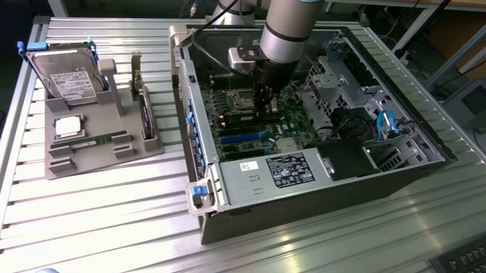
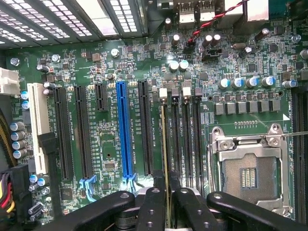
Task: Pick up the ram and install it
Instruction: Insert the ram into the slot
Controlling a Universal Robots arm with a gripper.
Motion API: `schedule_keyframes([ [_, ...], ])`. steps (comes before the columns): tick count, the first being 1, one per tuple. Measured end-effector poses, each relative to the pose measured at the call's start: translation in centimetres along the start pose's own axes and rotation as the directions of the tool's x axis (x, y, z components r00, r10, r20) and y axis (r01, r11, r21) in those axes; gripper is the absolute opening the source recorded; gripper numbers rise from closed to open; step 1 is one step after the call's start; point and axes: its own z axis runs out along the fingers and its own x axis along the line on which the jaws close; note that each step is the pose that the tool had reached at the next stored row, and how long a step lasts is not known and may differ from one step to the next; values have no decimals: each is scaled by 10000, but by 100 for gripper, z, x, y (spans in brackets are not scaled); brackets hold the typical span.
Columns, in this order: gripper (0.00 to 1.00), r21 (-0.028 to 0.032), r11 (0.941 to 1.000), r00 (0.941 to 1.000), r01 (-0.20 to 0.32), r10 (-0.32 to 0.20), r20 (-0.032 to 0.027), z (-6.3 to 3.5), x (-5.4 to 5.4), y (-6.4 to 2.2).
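- The open computer case (image 1: 319,210) lies on its side on the slatted table, and the arm reaches down into it.
- The green motherboard (image 2: 108,120) lies under the wrist, with a row of black memory slots (image 2: 187,144) beside the empty processor socket.
- The ram (image 2: 165,144) is seen edge-on as a thin pale line along the memory slot nearest the long expansion slots. It runs from the slot's white latch down to the fingers. I cannot tell from this angle whether it is seated or just resting on the slot.
- As I judge it, the ram is light, stiff and thin. It would be fragile under twisting or uneven pressure, and is best held by its flat faces near mid-length, clear of the contact edge.
- The gripper (image 2: 167,195) appears clenched on the ram, its two dark fingers drawn close on either side, with only the stick's thickness between them.
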Motion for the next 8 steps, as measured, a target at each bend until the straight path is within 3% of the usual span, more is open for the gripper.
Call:
schedule_keyframes([
  [2, 14, -20, 10000, 10000, -1, 1, -2, 0, -1, 1],
  [3, 14, -98, 10000, 10000, 4, -5, -9, 0, -10, 0],
  [8, 14, -115, 9999, 10000, 12, -12, -9, 4, -25, 2],
])
